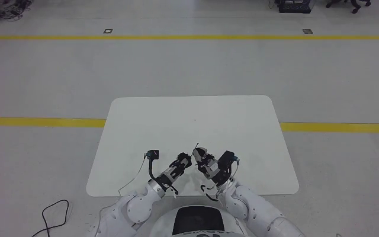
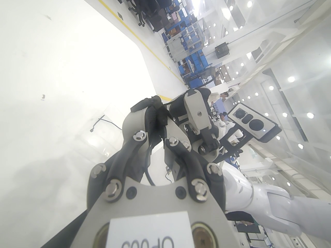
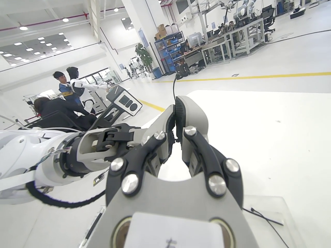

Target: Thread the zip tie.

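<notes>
Right gripper (image 3: pixel 176 107): lower centre of its wrist view, pads pinching the zip tie (image 3: pixel 174 86); the free tail stands up into mid-frame, probably held stiff for aiming.
Left gripper (image 2: pixel 155 113): mid-frame, pads pressed together; what they pinch I cannot tell.
Table (image 1: pixel 237 118): centre of the top view; both grippers meet over its lower half, likely to line up the threading.
</notes>
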